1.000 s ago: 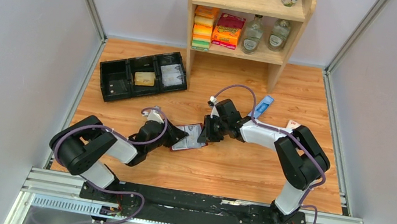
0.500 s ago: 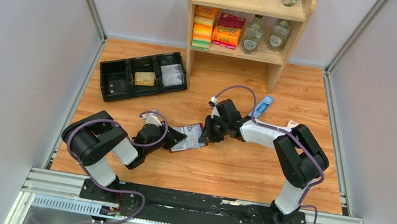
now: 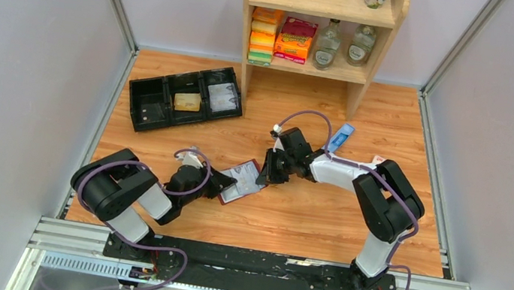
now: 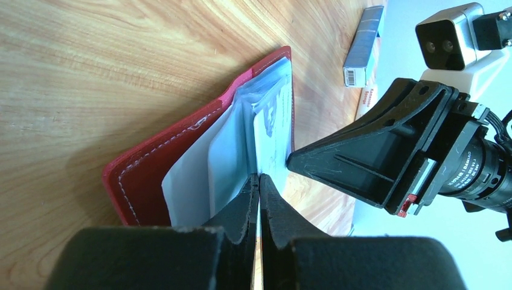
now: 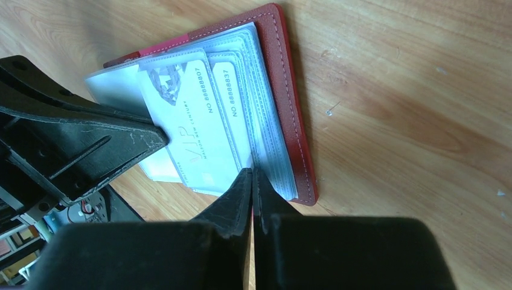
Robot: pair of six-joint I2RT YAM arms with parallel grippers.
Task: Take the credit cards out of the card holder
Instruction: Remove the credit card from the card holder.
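- Lying open on the worktop (image 3: pixel 320 214) in the top view, the card holder (image 3: pixel 241 182) sits between the left claw (image 3: pixel 223 186) and the right claw (image 3: pixel 262 176), both at its edges.
- Left wrist view: the left claw is pressed together on the edge of the clear sleeves (image 4: pixel 199 175).
- Right wrist view: the right claw is pinched together on the clear sleeves' edge; the credit cards (image 5: pixel 193 121) sit inside them.

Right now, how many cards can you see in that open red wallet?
2 in the card holder: the VIP card on top, and a second card peeking out beside it, toward the holder's red edge. More may be hidden behind them.
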